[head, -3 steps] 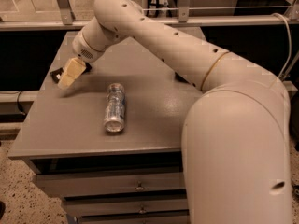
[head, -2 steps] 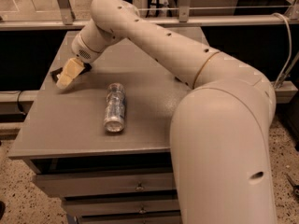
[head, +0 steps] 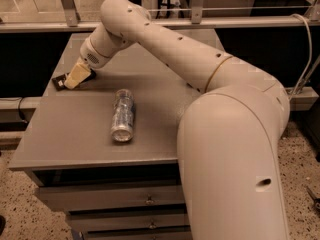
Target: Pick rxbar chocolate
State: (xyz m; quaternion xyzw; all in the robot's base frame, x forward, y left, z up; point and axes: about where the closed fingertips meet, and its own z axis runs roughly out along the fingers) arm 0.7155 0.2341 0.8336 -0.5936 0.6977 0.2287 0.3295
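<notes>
The rxbar chocolate [head: 59, 82] is a small flat black bar lying near the left edge of the grey table [head: 60, 134]. Its left end and a strip of its right end show; the middle is hidden under my gripper. My gripper [head: 76, 76], cream-coloured, is down at the table surface right on top of the bar's middle. I cannot tell whether it has hold of the bar. My arm reaches in from the lower right and crosses the table's back half.
A silver can [head: 122, 115] lies on its side in the middle of the table, right of and nearer than the gripper. Drawers [head: 145, 201] sit below the table front. A metal rail [head: 45, 26] runs behind the table.
The gripper stays at the same spot over the bar. The arm's big lower segment has shifted left. The can has not moved.
</notes>
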